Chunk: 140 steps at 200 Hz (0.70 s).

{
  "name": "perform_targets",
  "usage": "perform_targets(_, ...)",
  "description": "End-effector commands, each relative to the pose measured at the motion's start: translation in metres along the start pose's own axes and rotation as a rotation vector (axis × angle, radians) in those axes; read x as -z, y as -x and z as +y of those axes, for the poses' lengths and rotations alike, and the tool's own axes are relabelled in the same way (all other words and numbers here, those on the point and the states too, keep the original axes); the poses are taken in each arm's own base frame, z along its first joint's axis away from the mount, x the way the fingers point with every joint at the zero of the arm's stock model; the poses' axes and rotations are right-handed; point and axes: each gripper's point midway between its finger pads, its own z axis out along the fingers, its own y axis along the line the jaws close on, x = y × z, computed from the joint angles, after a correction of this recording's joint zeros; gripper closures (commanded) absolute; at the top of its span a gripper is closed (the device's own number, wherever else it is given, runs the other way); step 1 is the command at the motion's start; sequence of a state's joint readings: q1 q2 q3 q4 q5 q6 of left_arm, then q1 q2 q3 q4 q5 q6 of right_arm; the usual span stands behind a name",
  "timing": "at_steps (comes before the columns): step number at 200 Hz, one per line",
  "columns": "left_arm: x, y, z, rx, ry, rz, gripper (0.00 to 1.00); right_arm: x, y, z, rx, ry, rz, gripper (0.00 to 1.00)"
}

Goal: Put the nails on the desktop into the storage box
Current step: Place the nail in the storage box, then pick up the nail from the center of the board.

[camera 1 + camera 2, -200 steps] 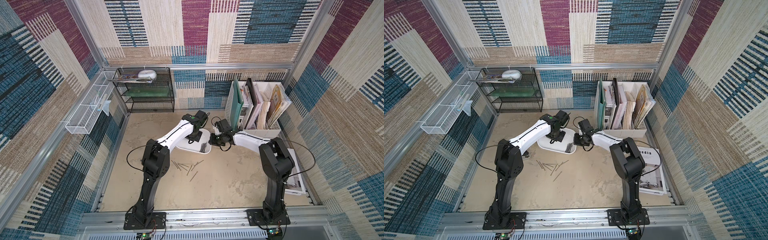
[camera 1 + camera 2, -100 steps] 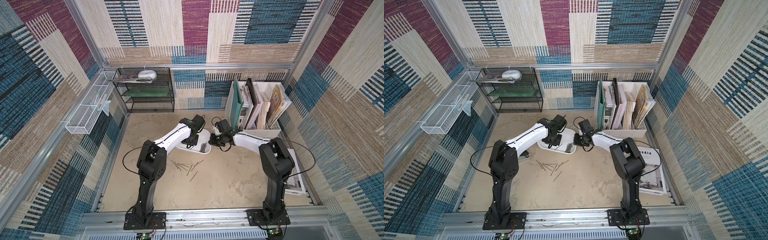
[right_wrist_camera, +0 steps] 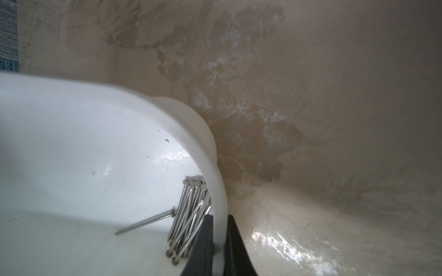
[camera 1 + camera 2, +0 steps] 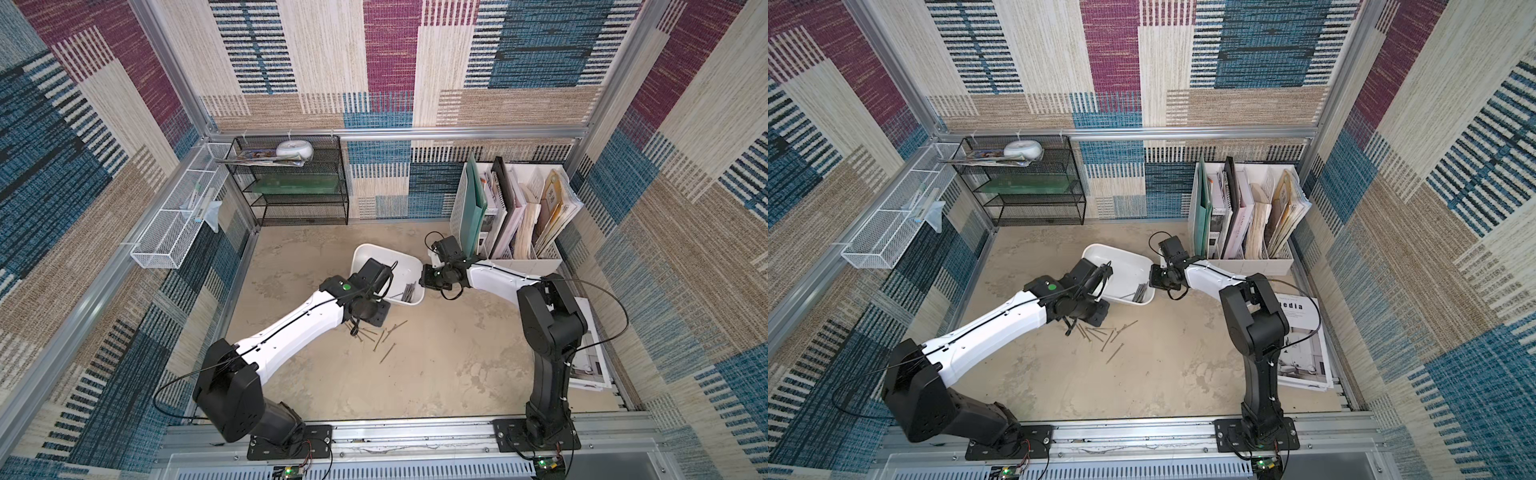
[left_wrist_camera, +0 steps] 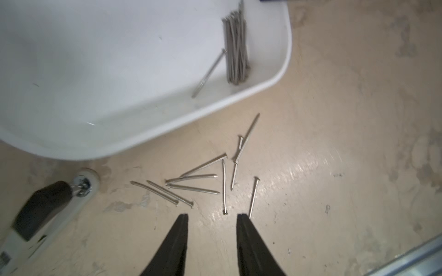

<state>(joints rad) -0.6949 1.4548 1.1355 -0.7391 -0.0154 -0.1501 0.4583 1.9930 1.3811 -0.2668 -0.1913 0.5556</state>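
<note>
Patchwork woven panels in blue, plum and sand close in a beige, mottled counter [image 4: 436,365]. Against the back wall stand a black mesh shelf [image 4: 303,199] and a white file holder [image 4: 519,257] packed with folders. A white wire basket [image 4: 174,232] hangs on the side wall, and a magazine [image 4: 1304,345] lies by the right arm.

Near the middle of the counter sits the white storage box [image 4: 409,266], turned askew to the counter's edges. The right tool [image 3: 218,241] is pinched narrow on the box's side wall, one finger inside and one outside. Just within that wall a tight bundle of nails [image 5: 236,52] lies along the side. A single nail [image 5: 209,71] lies slanted on the box floor with its head against the bundle.

About ten loose nails [image 5: 191,178] lie scattered and crossed on the counter just outside the box, on the side toward the arm bases. The left tool [image 5: 212,216] hangs at the near edge of that scatter. Its fingers are parted a moderate way with nothing between them, and the nails lie well below them. The fingertips are well clear of the counter.
</note>
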Motion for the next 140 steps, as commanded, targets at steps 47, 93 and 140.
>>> perform_targets(47, -0.054, 0.005, -0.045, -0.228, -0.088, 0.041, 0.59, 0.003, 0.031, -0.037, 0.032, -0.115, -0.005, 1.00)
perform_targets(93, -0.088, 0.019, -0.043, -0.267, -0.037, 0.080, 0.59, 0.002, 0.031, -0.042, 0.032, -0.113, -0.010, 1.00)
perform_targets(140, -0.118, 0.027, -0.042, -0.321, -0.007, 0.122, 0.60, 0.004, 0.038, -0.049, 0.027, -0.110, -0.015, 1.00)
